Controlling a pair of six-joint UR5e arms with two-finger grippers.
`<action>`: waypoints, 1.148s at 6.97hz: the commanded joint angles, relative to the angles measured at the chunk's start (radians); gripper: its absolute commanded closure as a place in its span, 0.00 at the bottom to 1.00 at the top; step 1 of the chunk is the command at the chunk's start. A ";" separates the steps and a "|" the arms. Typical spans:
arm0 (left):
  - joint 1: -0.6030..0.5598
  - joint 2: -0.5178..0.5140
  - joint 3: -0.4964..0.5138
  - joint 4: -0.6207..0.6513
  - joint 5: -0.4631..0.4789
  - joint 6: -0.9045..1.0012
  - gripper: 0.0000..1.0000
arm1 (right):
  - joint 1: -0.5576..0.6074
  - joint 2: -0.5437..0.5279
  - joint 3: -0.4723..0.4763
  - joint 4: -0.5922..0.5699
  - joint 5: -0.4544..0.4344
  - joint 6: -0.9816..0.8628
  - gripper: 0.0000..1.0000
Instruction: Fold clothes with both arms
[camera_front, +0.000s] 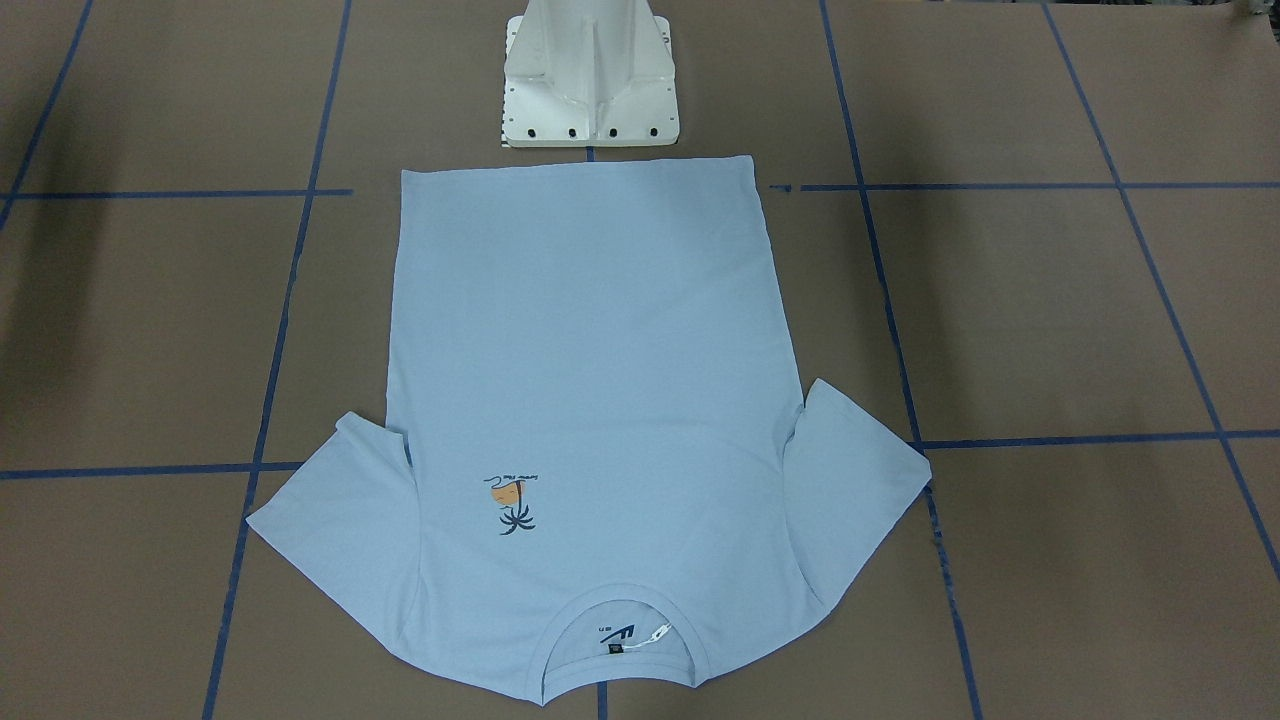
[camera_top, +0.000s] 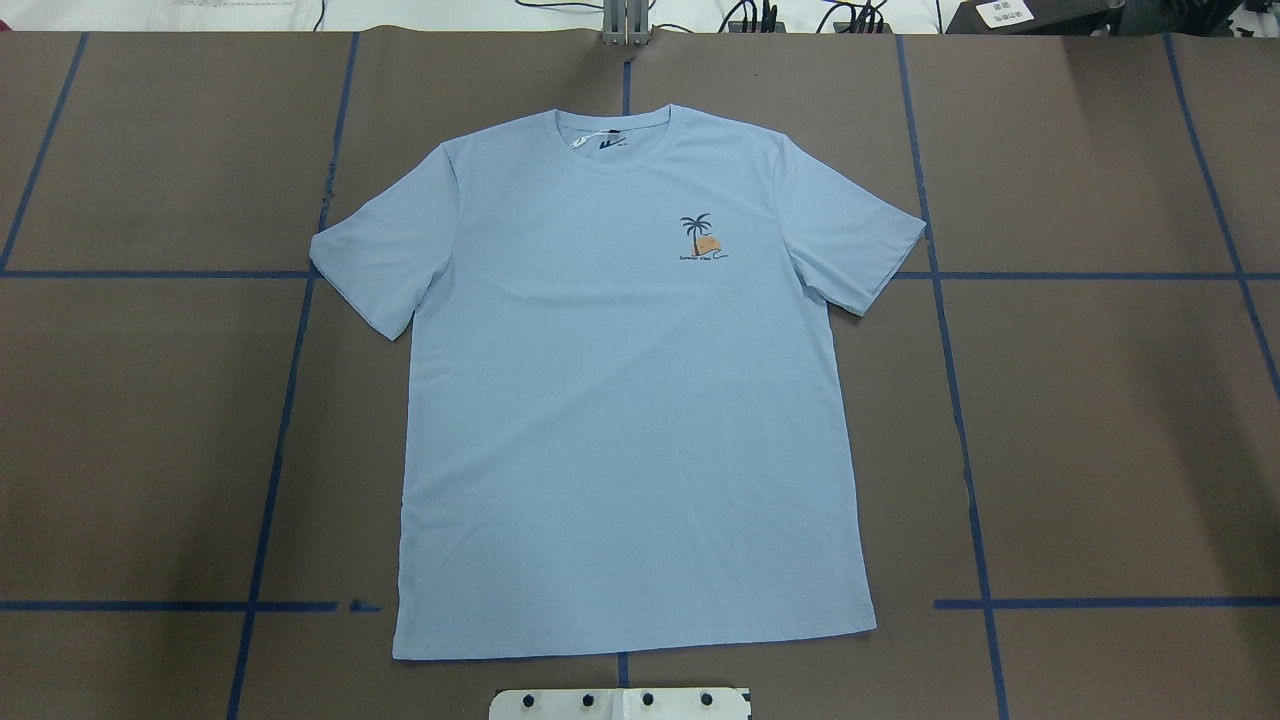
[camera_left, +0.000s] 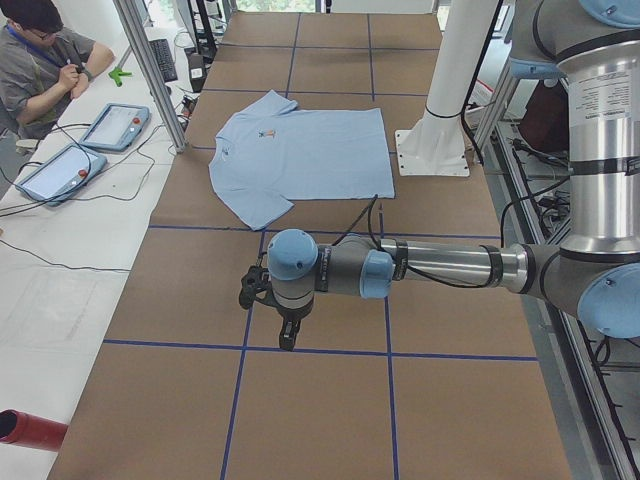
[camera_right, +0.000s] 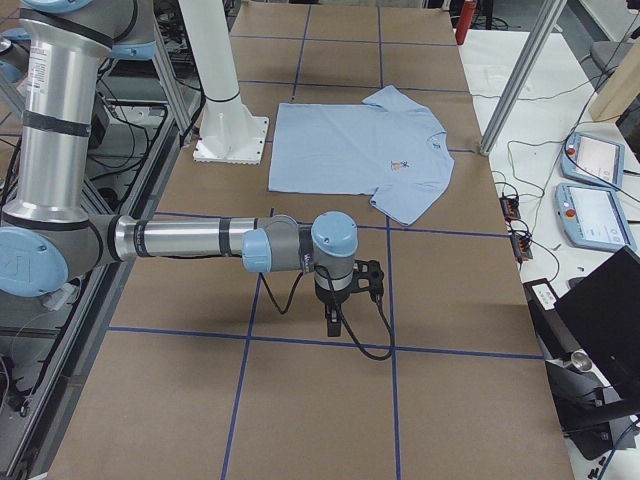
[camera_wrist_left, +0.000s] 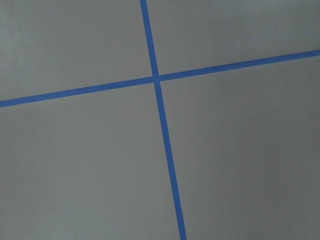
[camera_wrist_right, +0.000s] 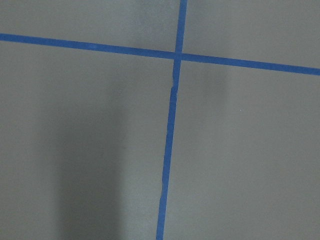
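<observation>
shirt: light blue T-shirt (camera_top: 620, 420) lies flat, face up, mid-table (camera_top: 1100, 400). Hem (camera_top: 630, 640) is near the pedestal base (camera_front: 590, 90), collar at the far side, both sleeves spread. I see no folds.
print: palm print (camera_top: 700, 238) on the chest, right of centre. Neck label (camera_top: 610, 145) sits inside the collar.
left arm: left arm (camera_left: 440, 265) hovers over bare table, well left of the shirt. Left gripper (camera_left: 288, 335) points down, nothing under it.
right arm: right arm (camera_right: 190, 240) mirrors it, well right of the shirt. Right gripper (camera_right: 333, 322) also points down.
jaws: I cannot tell wide or narrow for either; only the side views show them. Wrist cams show just blue tape (camera_wrist_left: 160, 125) crossings, no cloth.
handling: I'd expect it light, limp and thin. It will sag and drag once lifted, and nothing here is fragile.
grasp: I'd pinch the left sleeve (camera_top: 375, 255) and right sleeve (camera_top: 850, 235) at their seams, or the two hem corners.
risk: a shallow pinch could catch only the top layer.
</observation>
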 joint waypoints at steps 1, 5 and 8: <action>0.000 0.003 -0.013 0.002 0.000 0.000 0.00 | 0.000 0.000 0.003 0.000 0.002 0.000 0.00; 0.002 0.009 -0.054 -0.030 0.138 0.006 0.00 | -0.020 0.049 0.046 0.000 0.001 0.004 0.00; 0.002 0.017 -0.031 -0.164 0.259 0.009 0.00 | -0.029 0.176 0.037 0.020 -0.002 0.004 0.00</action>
